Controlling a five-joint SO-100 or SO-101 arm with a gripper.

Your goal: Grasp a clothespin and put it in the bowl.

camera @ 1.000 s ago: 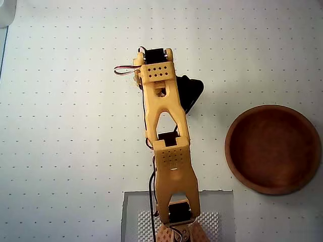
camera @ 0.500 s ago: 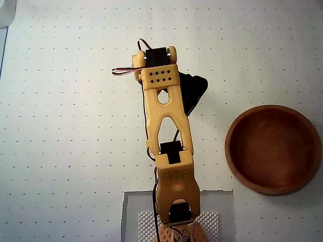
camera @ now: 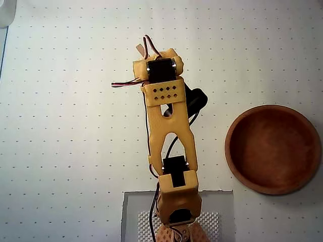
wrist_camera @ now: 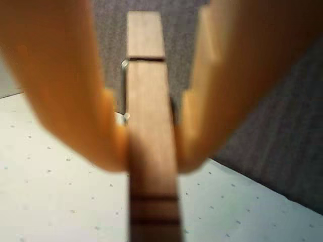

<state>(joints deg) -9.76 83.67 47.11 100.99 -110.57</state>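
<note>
The wrist view shows a light tan wooden clothespin (wrist_camera: 151, 126) running lengthwise between my two orange fingers (wrist_camera: 75, 101), which press on its sides; my gripper (wrist_camera: 151, 148) is shut on it. It hangs above the white dotted mat. From overhead, the yellow arm reaches toward the top of the picture and its wrist hides the gripper. Only a small tan tip of the clothespin (camera: 139, 49) pokes out at the wrist's upper left. The reddish-brown wooden bowl (camera: 273, 149) sits at the right edge with nothing visible inside it, well to the right of and below the gripper.
The arm's base stands on a clear square plate (camera: 217, 201) at the bottom middle of the overhead view. A white object (camera: 6, 12) fills the top left corner. Black cables (camera: 194, 98) hang at the arm's left side. A dark grey surface (wrist_camera: 282, 151) lies behind the mat in the wrist view.
The arm has lifted and drawn back toward its base in the overhead view and the wrist has turned upward. The clothespin's tan tip now shows beside the wrist. The bowl has not moved.
</note>
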